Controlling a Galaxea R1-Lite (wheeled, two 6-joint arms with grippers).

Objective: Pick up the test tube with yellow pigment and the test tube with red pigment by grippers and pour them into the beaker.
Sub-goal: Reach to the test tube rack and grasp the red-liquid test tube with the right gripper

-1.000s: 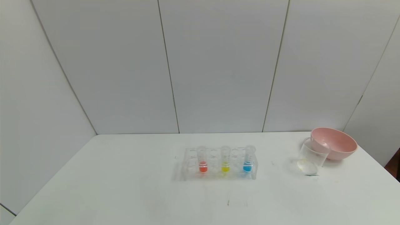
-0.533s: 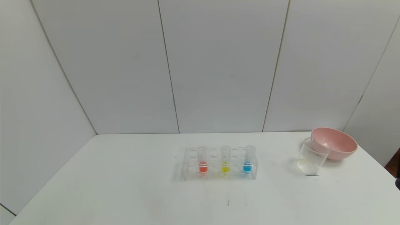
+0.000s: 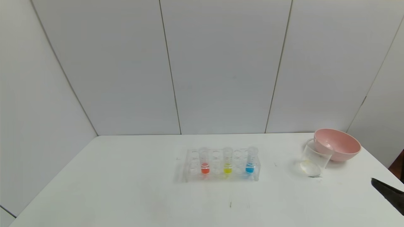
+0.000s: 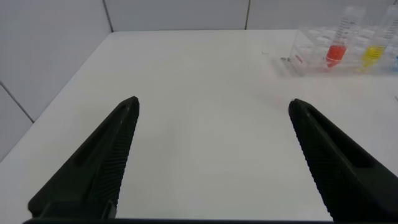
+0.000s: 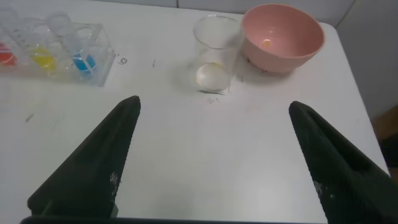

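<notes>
Reaching for a tube is the job right now, and nothing has been picked up yet. Far on the left, the left gripper (image 4: 211,155) hangs over a bare part of the white surface (image 3: 126,189) with its jaws wide apart and nothing between them. In the middle stands the clear rack (image 3: 221,165), and in it, from left to right, stand the test tube with red pigment (image 3: 204,161), the test tube with yellow pigment (image 3: 227,160) and a blue tube (image 3: 251,160) that should be left alone. All three stand straight up with empty holes between them. To the right of the rack, well apart from it, is the beaker (image 3: 314,160), and the pink bowl (image 3: 337,144) sits just behind it, touching or almost touching. At the far right edge the right gripper (image 5: 214,155) is just peeking into the head view, high over the surface, with its jaws spread wide and empty. To do this well, I think a gripper should come at its tube slowly, close on the clear part above the rack, and lift straight up so the rack does not tip. The tube is thin and slippery, so the squeeze should be gentle but firm. Keep the tube upright until it is over the beaker.
</notes>
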